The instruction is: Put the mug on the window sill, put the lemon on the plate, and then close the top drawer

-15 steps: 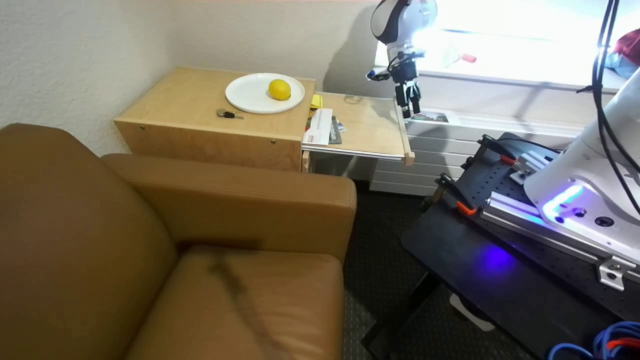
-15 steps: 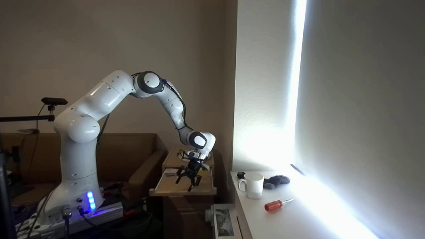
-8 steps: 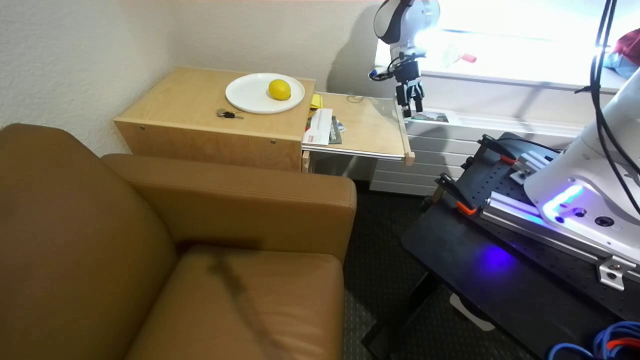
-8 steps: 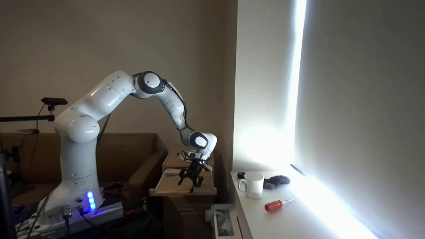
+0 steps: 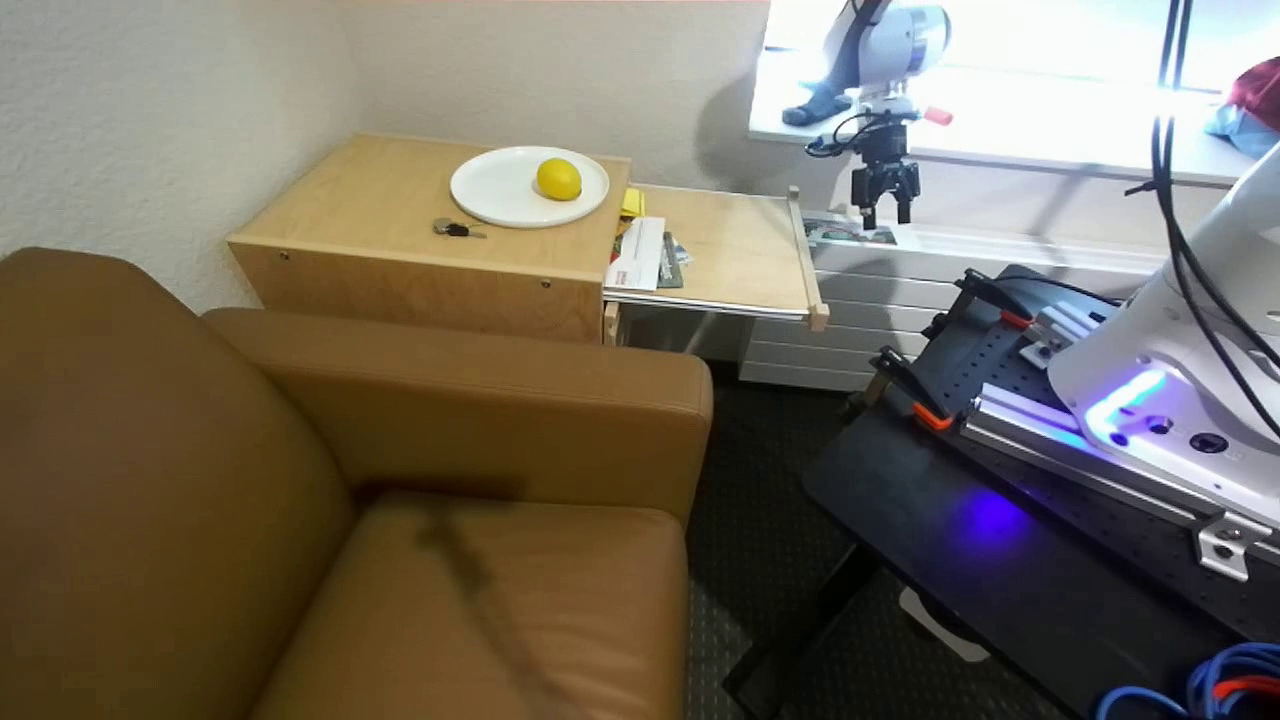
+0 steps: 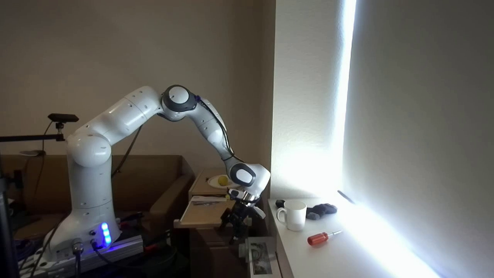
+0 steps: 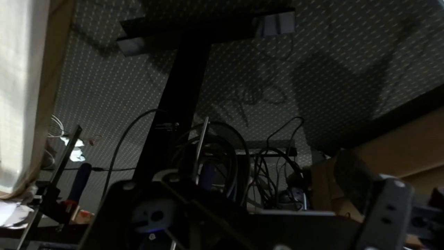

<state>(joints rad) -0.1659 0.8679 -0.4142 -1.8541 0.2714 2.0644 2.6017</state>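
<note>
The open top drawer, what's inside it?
The top drawer holds white paper, a flat grey thing and something yellow. What's under the paper or back beneath the cabinet top is covered.

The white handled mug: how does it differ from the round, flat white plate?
The white handled mug is tall and narrow; the round, flat white plate is low and wide. The mug stands on the long white window sill; the plate, bearing the round yellow lemon, lies on the light-wood cabinet. Both are white.
</note>
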